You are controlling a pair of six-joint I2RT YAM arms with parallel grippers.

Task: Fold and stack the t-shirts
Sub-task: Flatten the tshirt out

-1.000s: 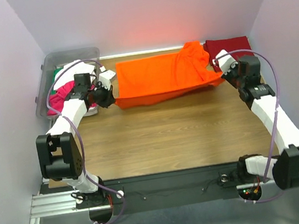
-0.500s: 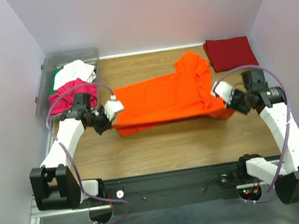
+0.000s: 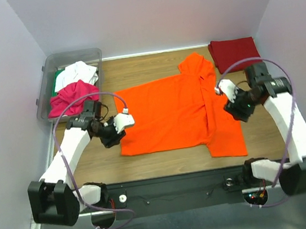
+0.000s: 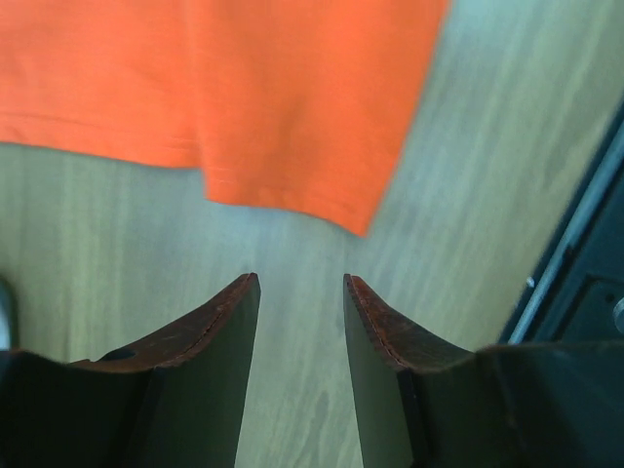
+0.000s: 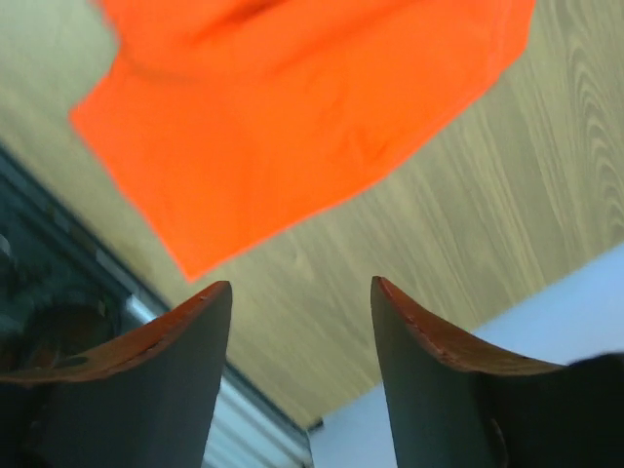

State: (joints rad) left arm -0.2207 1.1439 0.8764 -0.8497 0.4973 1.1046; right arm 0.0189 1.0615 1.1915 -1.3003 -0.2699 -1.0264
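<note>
My left tool [image 4: 297, 283] and right tool [image 5: 297, 288] are spread, empty. The orange shirt [image 3: 175, 111] looks limp and light; I'd pinch hem corners.

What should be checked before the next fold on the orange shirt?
1. Left tool open and empty, off the cloth: ok.
2. Right tool open and empty: ok.
3. Orange shirt wholly on the table: ok.
4. Orange shirt lying flat: not ok, a ridge runs across it on the right arm's side.
5. Dark red shirt folded at the far right corner: ok.
</note>
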